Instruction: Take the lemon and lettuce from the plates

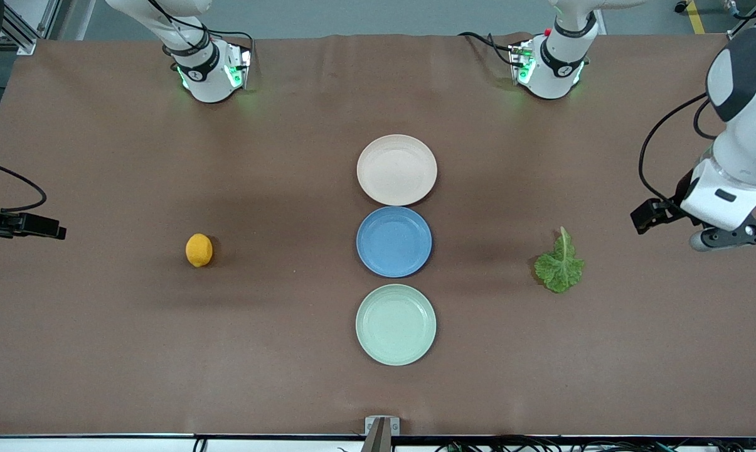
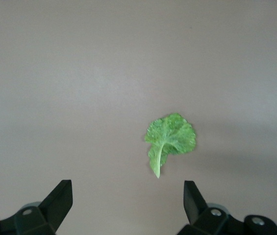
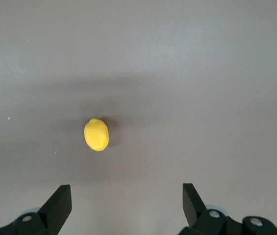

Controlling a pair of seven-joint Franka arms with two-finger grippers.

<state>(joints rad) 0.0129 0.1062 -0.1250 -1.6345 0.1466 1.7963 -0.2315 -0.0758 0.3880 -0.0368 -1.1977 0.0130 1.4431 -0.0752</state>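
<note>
In the front view the right gripper (image 1: 54, 231) was almost wholly cut off at the table's edge on the right arm's end, only a dark tip and a cable showing, and the left gripper (image 1: 723, 242) was half hidden under its own white wrist at the left arm's end, so neither pair of fingers could be read from there. The wrist views settled it: the left gripper (image 2: 127, 203) stood wide open and held nothing, its two dark fingertips (image 2: 60, 198) apart over bare brown table (image 1: 164, 351), with the lettuce (image 2: 170, 139) lying flat on the cloth between and ahead of them, untouched. The right gripper (image 3: 126, 204) was likewise spread wide and empty, up over the table with the lemon (image 3: 96, 134) resting on the surface ahead of its fingertips (image 3: 60, 203), clear of them. On the table the lemon (image 1: 199, 250) lay toward the right arm's end and the lettuce (image 1: 560, 265) toward the left arm's end, both off the plates. Down the table's middle ran three empty plates in a line: the beige-pink plate (image 1: 396, 169) nearest the arm bases, the blue plate (image 1: 394, 242) just beside it, and the mint green plate (image 1: 395, 324) nearest the front camera's edge.
</note>
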